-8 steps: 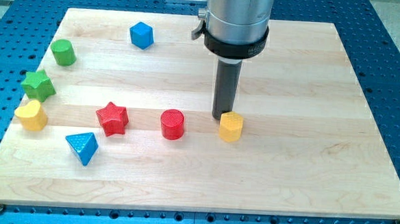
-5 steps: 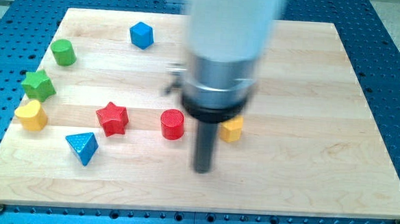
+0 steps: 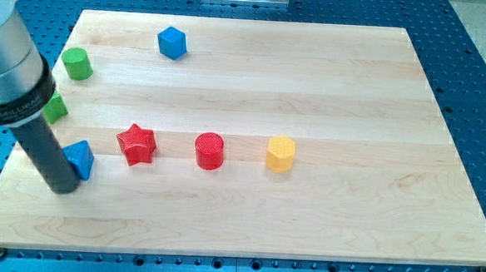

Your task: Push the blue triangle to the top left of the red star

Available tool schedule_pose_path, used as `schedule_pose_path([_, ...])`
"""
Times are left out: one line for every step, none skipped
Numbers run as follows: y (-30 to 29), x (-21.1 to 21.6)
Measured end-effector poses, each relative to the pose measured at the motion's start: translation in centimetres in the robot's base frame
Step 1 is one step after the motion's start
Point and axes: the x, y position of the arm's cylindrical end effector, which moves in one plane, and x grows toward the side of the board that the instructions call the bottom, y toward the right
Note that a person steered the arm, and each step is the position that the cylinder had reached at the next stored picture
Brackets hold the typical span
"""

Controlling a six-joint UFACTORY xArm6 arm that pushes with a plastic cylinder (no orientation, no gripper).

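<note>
My tip point(image 3: 63, 186), a plain rod with no jaws, touches the blue triangle point(image 3: 80, 158) on its right; the red star point(image 3: 136, 143) lies further right.

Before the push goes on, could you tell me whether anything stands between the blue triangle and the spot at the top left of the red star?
Nothing visible does. My tip is against the blue triangle, left of the red star.

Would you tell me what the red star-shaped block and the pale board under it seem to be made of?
The red star-shaped block looks like matte plastic, possibly 3D-printed: flat uniform colour and faint ridged texture on top. The pale board looks like light wood with a smooth satin finish: lengthwise grain and plank seams show. Neither can be confirmed from the picture.
</note>
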Motion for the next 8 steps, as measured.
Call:
schedule_pose_path([1.9, -1.3])
schedule_pose_path([3.1, -2.9])
schedule_pose_path([3.1, -6.7])
schedule_pose_path([3.1, -7.5])
schedule_pose_path([3.1, -8.3])
schedule_pose_path([3.4, -8.8])
schedule_pose_path([8.4, -9.9])
schedule_pose_path([9.9, -12.1])
